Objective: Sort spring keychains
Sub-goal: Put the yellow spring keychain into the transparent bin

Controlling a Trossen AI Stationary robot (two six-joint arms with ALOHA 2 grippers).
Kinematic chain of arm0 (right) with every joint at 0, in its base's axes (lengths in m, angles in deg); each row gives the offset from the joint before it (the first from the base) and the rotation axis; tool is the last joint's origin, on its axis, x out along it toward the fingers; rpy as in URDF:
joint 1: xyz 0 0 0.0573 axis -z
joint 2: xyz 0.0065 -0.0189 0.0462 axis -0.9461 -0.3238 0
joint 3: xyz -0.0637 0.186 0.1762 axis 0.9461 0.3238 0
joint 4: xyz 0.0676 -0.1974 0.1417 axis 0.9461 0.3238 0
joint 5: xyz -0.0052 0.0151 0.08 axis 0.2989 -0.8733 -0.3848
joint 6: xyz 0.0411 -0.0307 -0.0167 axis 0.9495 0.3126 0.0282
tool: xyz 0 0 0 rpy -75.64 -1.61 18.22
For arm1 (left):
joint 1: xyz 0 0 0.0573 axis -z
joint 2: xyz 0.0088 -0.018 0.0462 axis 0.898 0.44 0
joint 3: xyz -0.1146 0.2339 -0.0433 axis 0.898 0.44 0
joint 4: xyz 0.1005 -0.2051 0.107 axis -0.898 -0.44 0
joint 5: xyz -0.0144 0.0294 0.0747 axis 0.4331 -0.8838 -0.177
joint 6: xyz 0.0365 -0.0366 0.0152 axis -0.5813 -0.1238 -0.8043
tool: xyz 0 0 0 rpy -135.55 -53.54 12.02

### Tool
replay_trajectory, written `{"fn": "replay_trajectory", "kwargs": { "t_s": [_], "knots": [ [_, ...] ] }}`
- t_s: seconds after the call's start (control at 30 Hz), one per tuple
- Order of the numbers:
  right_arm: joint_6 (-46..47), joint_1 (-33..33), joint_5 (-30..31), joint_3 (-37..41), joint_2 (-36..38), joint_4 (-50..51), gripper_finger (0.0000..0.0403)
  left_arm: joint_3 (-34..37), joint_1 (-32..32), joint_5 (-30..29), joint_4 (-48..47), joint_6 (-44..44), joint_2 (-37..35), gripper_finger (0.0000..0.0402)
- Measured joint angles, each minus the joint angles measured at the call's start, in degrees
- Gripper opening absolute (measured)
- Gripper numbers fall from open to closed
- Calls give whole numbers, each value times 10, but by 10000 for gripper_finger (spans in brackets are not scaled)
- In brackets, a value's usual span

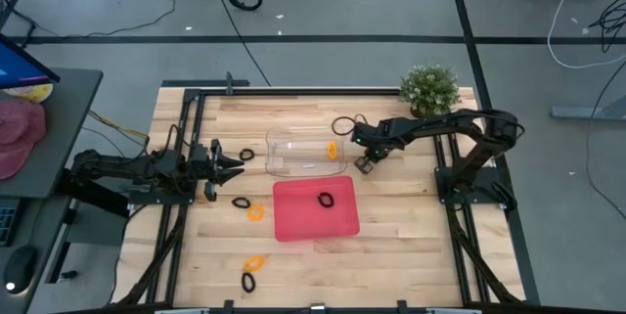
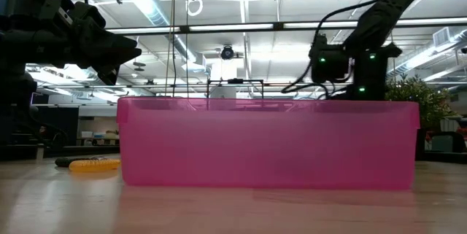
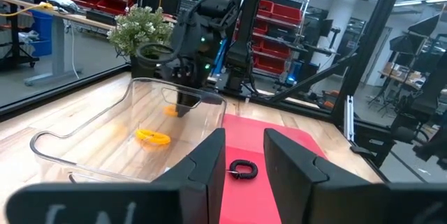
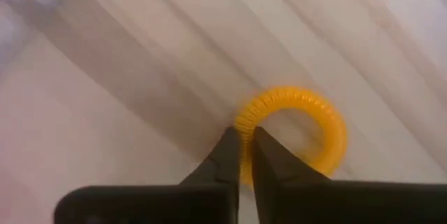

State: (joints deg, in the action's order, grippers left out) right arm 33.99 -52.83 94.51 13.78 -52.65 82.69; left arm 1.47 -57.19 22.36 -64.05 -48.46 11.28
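My right gripper (image 4: 241, 155) points down just right of the clear tray (image 1: 284, 162) and is shut on an orange spring keychain (image 4: 297, 130); the arm hides this one in the high view. A second orange one (image 1: 333, 148) lies in the clear tray. A black one (image 1: 325, 199) lies in the pink tray (image 1: 293, 221). Loose on the wood lie black ones (image 1: 246, 155) (image 1: 240, 201) and orange ones (image 1: 255, 212). My left gripper (image 3: 244, 161) hovers level at the table's left, open, with nothing in it. My right gripper pinches the orange loop's coiled cord (image 4: 246, 123) at one spot on the ring, between its two fingertips. The fingers come from above, pointing down, and lie across the cord. The rest of the ring lies flat beyond the tips; whether it is off the wood I cannot tell.
Near the front edge lie an orange keychain (image 1: 253, 263) and a black one (image 1: 248, 281). A black cable loop (image 1: 342, 125) of my right arm hangs near the clear tray. A potted plant (image 1: 430, 87) stands at the far right corner. Bare wood lies right of the pink tray.
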Motion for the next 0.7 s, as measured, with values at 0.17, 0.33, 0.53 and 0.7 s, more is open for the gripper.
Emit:
{"fn": "replay_trajectory", "kwargs": {
  "t_s": [0.17, 0.33, 0.53, 0.7],
  "knots": [
    [10, -14, 106, -2, 74, 4, 12, 0, 0, 0, 0, 0, 0, 103],
    [27, -68, 338, 3, 129, -52, 14, 0, 0, 0, 0, 0, 0, 103],
    [-198, -137, 301, 124, 167, -567, 14, 0, 0, 0, 0, 0, 0, 103],
    [-199, -108, -16, 242, 162, -1047, 12, 0, 0, 0, 0, 0, 0, 103]
  ]
}}
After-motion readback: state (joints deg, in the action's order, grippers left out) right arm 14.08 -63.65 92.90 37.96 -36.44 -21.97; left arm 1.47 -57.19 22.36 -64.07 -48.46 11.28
